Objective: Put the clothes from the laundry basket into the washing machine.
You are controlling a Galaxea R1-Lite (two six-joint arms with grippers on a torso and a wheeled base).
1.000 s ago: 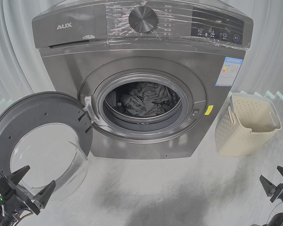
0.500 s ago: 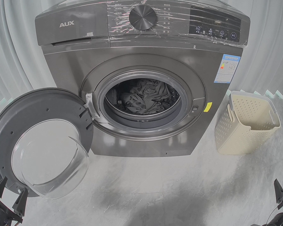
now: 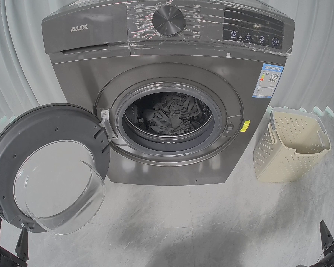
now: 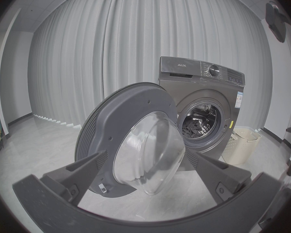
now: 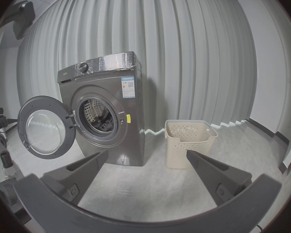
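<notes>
Basically done, I'd say: clothes [image 3: 170, 114] sit inside the washer [image 3: 167, 67], basket [image 3: 285, 160] beside it looks empty, door [image 3: 44, 130] hangs open. Left pincer [image 4: 145, 152] and right pincer [image 5: 146, 151] both gape wide, holding nothing, well back from it.

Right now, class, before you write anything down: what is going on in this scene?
Nothing is being handled. The washing machine has its door hanging open, and dark clothes lie inside it. The laundry basket stands on the floor to the robot's right of the machine, with no clothes visible in it. The left gripper and right gripper sit low in front, jaws open, holding nothing.
</notes>
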